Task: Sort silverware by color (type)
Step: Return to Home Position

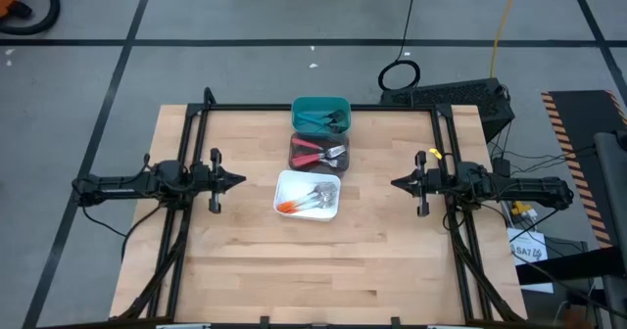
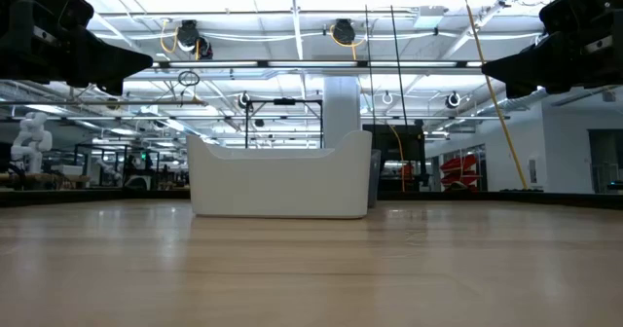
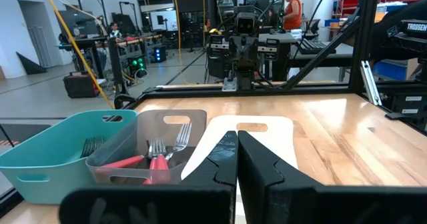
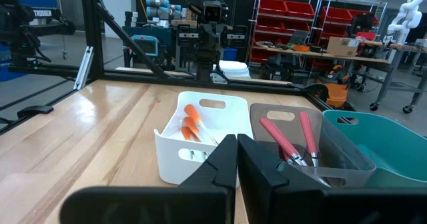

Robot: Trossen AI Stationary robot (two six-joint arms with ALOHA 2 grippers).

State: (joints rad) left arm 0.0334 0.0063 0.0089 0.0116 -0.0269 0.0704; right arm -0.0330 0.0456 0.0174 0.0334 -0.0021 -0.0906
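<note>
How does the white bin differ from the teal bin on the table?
The white bin holds orange-handled forks; the teal bin holds blue-handled forks. The teal bin stands at the far edge of the table, the white bin nearer the middle, with the dark bin between them. The white bin sits slightly askew; the teal bin sits square. Both are rectangular with handle cutouts.

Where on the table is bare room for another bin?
Bare: the wide table end past the white bin, and the gaps from the bins to the left gripper and right gripper. Crowded: the centre line with teal bin and dark bin.
</note>
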